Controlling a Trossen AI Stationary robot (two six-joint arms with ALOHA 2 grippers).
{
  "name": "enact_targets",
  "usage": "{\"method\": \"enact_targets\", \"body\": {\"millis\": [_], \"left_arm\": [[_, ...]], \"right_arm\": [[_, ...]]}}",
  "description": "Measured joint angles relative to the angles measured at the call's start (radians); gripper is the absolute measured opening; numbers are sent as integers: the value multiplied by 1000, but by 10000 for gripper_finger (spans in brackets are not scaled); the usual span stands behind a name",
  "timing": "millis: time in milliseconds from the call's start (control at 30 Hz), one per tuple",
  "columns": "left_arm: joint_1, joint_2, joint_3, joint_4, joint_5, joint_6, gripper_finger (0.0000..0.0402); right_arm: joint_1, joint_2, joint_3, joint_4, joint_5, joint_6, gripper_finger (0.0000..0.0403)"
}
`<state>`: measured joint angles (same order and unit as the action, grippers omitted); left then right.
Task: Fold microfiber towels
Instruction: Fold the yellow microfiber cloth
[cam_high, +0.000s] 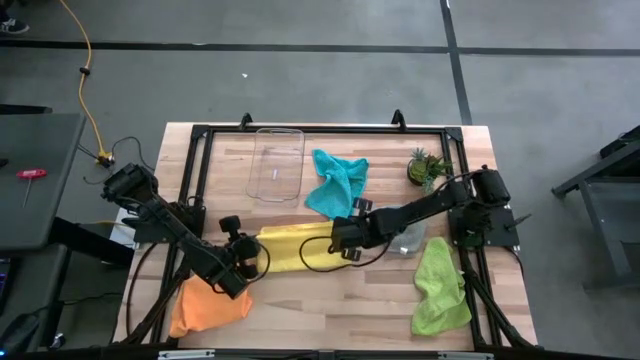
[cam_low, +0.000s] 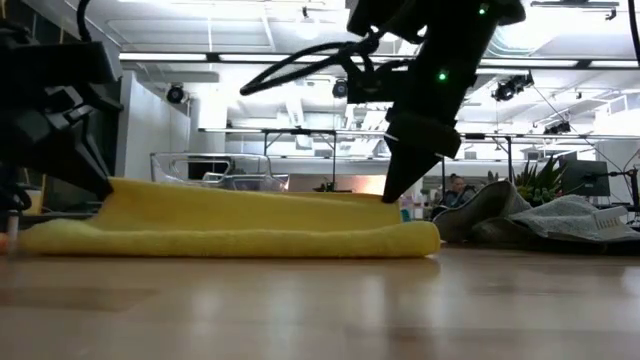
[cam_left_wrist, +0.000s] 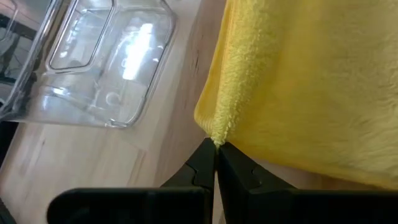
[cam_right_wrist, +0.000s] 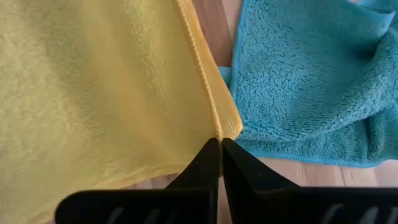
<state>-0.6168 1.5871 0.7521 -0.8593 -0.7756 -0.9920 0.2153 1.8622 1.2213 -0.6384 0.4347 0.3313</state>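
Both grippers' fingers clamped on yellow towel corners: left gripper, right gripper.

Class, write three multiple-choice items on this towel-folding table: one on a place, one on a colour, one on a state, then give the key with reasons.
1. Where does the clear plastic rectangular tray lie?
A. far side of the table
B. on the orange towel
C. on the floor

2. What colour is the microfiber towel both grippers hold?
A. grey
B. yellow
C. red

3. How do the left gripper's jaws stand?
A. wide open
B. shut on a towel corner
C. empty

Key: A, high view shows it near the far edge; B, right gripper also pinches yellow cloth; B, left wrist view shows the pinch.
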Motion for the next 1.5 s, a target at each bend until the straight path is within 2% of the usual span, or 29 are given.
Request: {"method": "enact_targets", "body": {"millis": [267,533,700,867,933,1067,1167,1267,1400,1500], "left_arm": [[10,0,0,-4,3,8,11],[14,0,0,-13,2,33,53],[38,0,2,-33,11,78,93],[45,-12,58,-209,0,66,126],[36,-43,75,-260,-26,34,135],[-9,-158,53,-227,-125,-22,144],[-60,-261,-6,-135,-176,-42,145],[-103,-377,-78,71,-176,29,145],[-126,-498,-198,489,-113,280,145],[-100,-558,-306,824,12,498,145]], "right_arm": [[-19,0,-13,36,-19,7,0],[-19,0,-13,35,-20,9,8],[-19,-2,-13,25,57,-1,72],[-6,-44,-13,-61,162,-25,149],[7,-71,-17,-93,181,-7,174],[39,-145,-98,-84,180,49,205],[64,-216,-211,-17,148,118,214],[79,-294,-318,147,87,161,216],[69,-364,-408,395,-58,217,216],[34,-373,-425,442,-162,326,216]]}}
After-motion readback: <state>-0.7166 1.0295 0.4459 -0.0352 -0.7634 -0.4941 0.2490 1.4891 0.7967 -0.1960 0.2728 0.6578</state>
